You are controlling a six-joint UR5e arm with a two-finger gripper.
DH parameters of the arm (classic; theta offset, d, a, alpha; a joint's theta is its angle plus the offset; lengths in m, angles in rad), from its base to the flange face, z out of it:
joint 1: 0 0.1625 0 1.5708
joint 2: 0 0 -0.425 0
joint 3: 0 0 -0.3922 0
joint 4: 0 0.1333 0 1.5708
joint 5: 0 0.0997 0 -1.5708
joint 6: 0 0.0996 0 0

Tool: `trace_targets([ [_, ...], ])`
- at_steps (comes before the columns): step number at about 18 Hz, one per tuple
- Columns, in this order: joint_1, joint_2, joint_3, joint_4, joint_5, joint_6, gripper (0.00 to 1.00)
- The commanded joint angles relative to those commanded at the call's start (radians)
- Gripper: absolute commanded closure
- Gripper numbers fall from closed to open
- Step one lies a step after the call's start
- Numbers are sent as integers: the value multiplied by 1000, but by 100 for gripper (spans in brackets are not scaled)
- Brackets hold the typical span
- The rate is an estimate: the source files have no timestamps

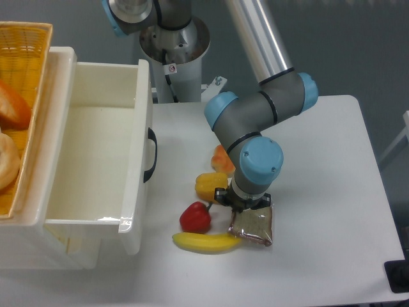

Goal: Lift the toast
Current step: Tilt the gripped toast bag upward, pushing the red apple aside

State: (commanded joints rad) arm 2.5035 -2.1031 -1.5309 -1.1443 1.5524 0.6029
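Here, gripper [246,206] over toast [254,226] on the surface [319,179].
Finger state cannot be told; banana [203,242] touches the toast's left edge.

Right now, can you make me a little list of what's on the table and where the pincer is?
toast: lying flat on the table
pincer: right above the toast's far edge, mostly hidden by the wrist; open or shut unclear
banana: front, its tip touching the toast
red pepper: left of the toast, apart from it
yellow pepper: behind the red one
white bin: left side, nothing inside
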Motion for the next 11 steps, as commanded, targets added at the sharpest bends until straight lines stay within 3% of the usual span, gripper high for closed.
trace_targets([
  [1, 0, 2, 3, 0, 0, -2, 100],
  [6, 0, 2, 3, -2, 0, -5, 100],
  [11, 0, 41, 3, -8, 0, -2, 100],
])
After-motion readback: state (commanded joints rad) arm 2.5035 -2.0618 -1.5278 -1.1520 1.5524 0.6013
